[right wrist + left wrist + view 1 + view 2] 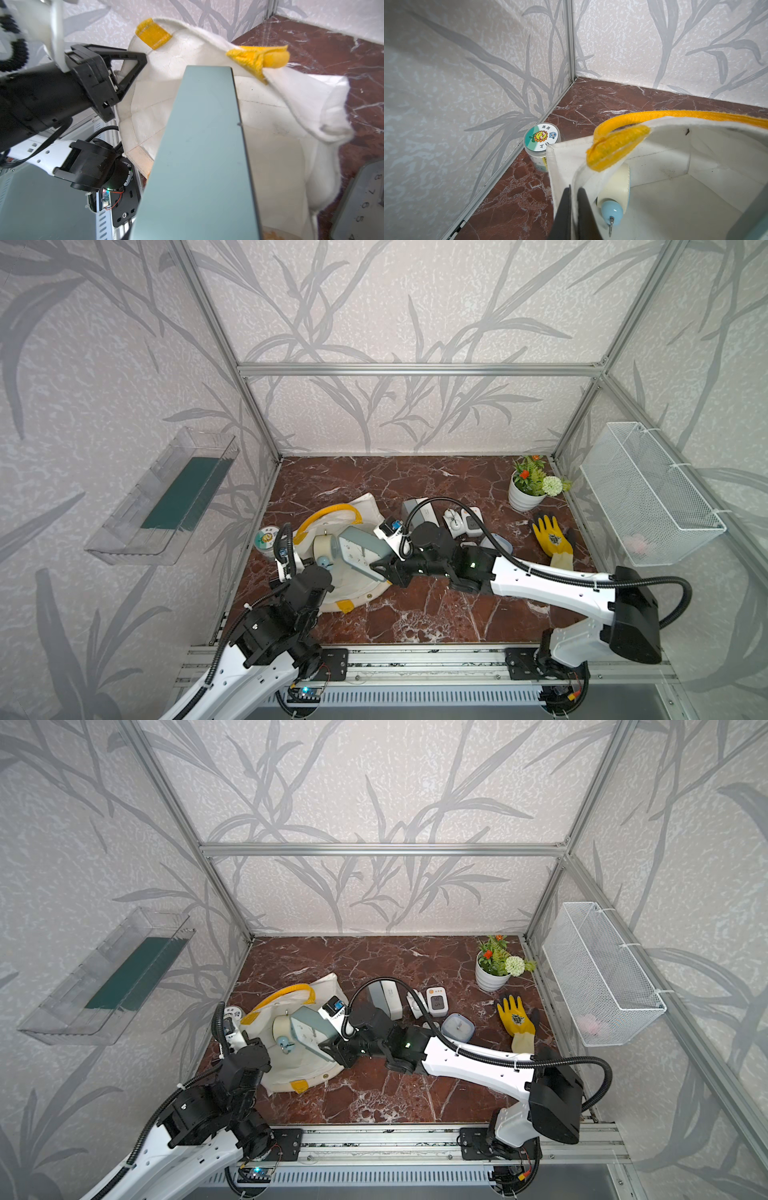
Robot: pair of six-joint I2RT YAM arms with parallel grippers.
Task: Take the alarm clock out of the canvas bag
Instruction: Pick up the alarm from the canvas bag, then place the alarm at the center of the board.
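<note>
The cream canvas bag [353,593] with yellow handles [328,512] lies at the left of the marble table, its mouth held open. My left gripper [573,188] is shut on the bag's rim [564,158] beside a yellow handle patch. The alarm clock [359,549] is a grey-green block with a white face; it hangs tilted over the bag's mouth. My right gripper [380,566] is shut on its near edge. In the right wrist view the clock [203,145] hides the fingers. In both top views the clock [309,1031] overlaps the bag [291,1073].
Inside the bag lie a cream tape roll [616,185] and a blue bead with a hook [611,211]. A sunflower-lid jar [268,540] stands by the left wall. Behind and right are a grey box [415,510], white devices [461,522], a yellow glove [550,535] and a flower pot [528,489].
</note>
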